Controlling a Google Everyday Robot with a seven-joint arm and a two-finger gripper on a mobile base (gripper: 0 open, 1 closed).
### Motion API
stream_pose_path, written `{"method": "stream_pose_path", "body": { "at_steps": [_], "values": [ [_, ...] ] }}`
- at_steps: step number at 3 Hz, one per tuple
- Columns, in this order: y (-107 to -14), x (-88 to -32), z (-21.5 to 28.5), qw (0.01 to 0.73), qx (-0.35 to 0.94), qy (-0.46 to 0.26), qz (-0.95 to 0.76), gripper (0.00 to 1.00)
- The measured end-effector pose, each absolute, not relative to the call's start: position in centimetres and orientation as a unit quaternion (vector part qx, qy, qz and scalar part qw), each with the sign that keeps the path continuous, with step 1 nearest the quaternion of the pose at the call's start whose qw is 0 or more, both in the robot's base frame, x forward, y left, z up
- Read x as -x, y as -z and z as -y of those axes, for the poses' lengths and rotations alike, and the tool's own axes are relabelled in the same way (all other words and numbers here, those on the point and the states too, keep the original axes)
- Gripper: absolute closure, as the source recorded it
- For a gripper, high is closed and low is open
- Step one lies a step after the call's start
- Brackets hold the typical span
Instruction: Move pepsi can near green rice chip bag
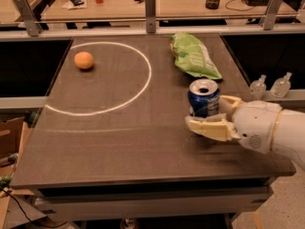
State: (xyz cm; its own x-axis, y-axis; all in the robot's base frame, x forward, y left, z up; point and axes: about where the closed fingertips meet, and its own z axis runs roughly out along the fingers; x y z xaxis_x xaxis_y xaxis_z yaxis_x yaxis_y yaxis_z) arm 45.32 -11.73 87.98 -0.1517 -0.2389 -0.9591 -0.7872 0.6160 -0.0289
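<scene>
The pepsi can (203,98), blue with a silver open top, stands upright at the right side of the dark table (119,137). My gripper (205,113) reaches in from the right and is shut on the can, with one cream finger (209,128) in front of it and the other behind it. The green rice chip bag (194,56) lies wrinkled at the far right of the table. It is just behind the can, with a small gap between them.
An orange fruit (84,60) sits at the far left inside a white painted circle (143,85). Two small clear bottles (259,86) stand off the table's right edge. A metal rail with posts (150,6) runs along the back, with a cluttered desk behind it.
</scene>
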Motion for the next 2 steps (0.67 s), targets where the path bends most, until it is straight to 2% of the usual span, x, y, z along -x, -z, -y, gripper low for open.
{"method": "stream_pose_path", "body": {
  "at_steps": [1, 2],
  "values": [
    [-89.5, -44.5, 16.5, 0.528, 0.315, -0.182, -0.767, 1.00],
    [-89.0, -44.4, 19.8, 0.530, 0.258, -0.143, -0.795, 1.00]
  ]
}}
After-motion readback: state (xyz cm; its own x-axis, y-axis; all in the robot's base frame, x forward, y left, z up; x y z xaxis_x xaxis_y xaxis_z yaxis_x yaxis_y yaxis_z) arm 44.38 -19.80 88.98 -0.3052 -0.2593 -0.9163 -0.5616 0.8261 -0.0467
